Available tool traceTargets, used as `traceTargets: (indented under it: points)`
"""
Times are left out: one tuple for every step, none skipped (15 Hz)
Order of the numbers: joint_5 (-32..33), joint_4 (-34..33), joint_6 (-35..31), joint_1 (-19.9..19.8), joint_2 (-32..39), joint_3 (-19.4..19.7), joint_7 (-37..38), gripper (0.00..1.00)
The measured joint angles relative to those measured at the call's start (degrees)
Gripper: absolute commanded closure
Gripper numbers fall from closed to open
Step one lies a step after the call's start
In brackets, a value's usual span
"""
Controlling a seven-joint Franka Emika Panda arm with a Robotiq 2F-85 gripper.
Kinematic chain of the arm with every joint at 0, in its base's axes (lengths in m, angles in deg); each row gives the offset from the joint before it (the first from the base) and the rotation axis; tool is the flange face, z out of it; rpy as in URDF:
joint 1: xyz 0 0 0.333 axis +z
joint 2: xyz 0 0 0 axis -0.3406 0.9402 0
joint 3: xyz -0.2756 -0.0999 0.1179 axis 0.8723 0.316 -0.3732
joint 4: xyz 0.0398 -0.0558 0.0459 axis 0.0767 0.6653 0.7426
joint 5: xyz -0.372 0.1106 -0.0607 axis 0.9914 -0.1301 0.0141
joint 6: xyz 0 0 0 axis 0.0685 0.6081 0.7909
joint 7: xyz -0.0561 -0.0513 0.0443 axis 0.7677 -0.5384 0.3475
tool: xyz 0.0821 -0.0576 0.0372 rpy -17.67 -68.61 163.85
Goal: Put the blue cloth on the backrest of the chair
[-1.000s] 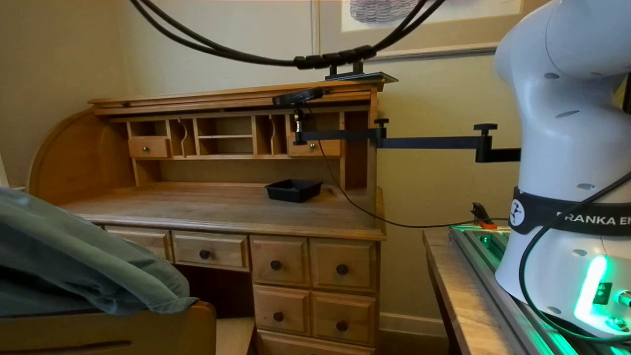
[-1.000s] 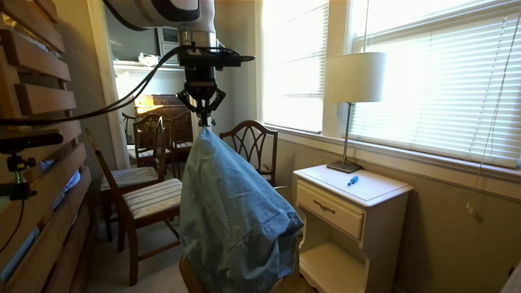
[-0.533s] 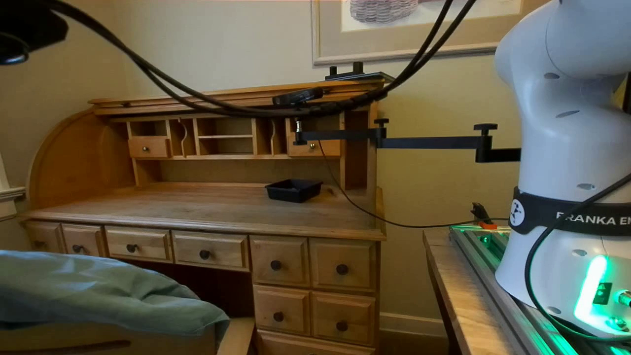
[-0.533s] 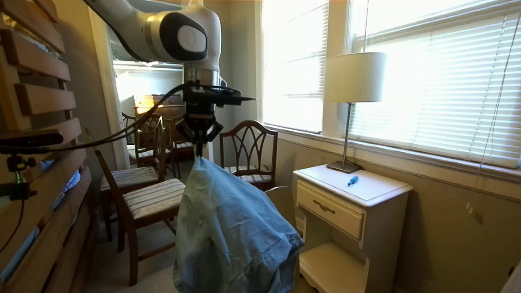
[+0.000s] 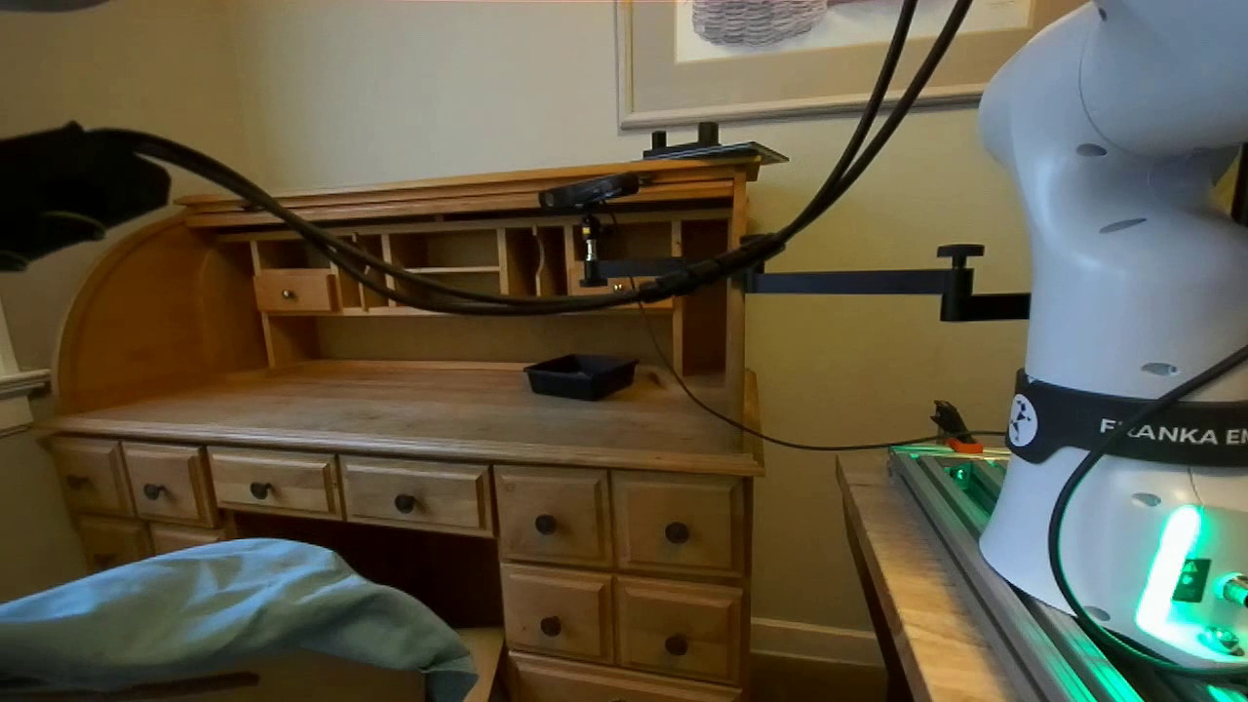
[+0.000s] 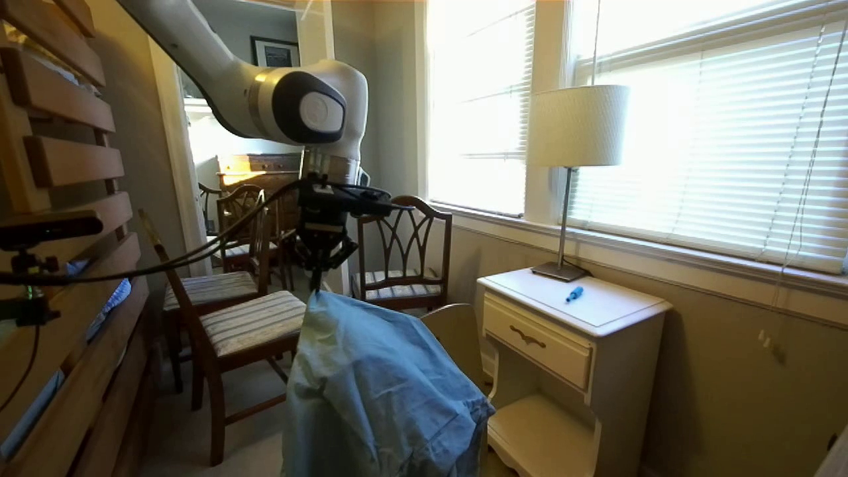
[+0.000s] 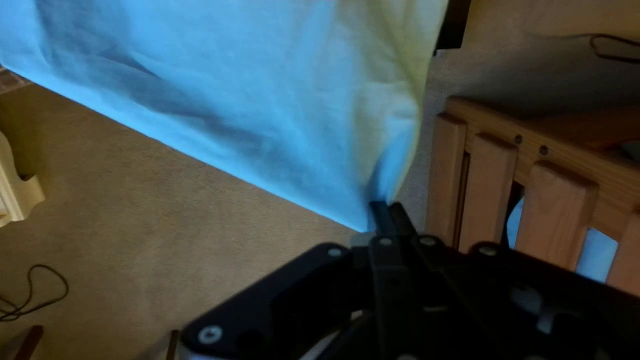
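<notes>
Wrist view: Robotiq gripper pinching the blue cloth by one end
Chair backrest: lower than gripper, apparently beneath cloth

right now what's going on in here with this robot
A robot arm is handling a blue cloth, apparently to drape it over a chair's backrest. Its end effector is shut on one corner, held up, while part of the cloth lies across the backrest's top. It has not let go yet.

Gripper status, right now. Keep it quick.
Gripper: closed, holding the blue cloth by a pinched tip.
</notes>
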Motion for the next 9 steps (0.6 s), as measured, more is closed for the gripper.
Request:
traceTargets:
  points:
    - [0.00,-0.09,0.33,-0.01,0.14,0.00,0.00,1.00]
    - [0.00,-0.34,0.52,-0.03,0.05,0.00,0.00,1.00]
    - [0.00,-0.81,0.70,-0.08,-0.28,0.00,0.00,1.00]
    - [0.00,-1.47,0.78,-0.15,-0.90,0.00,0.00,1.00]
    - [0.00,-2.06,0.88,-0.24,-1.97,0.00,0.00,1.00]
    - [0.00,-2.53,0.95,-0.30,-3.28,-0.01,-0.04,1.00]
    - [0.00,-3.01,1.00,-0.30,-4.81,-0.01,-0.07,1.00]
    - [0.00,-3.47,1.02,-0.28,-6.35,-0.04,-0.11,1.00]
    - [0.00,-4.01,1.04,-0.20,-7.82,-0.06,-0.12,1.00]
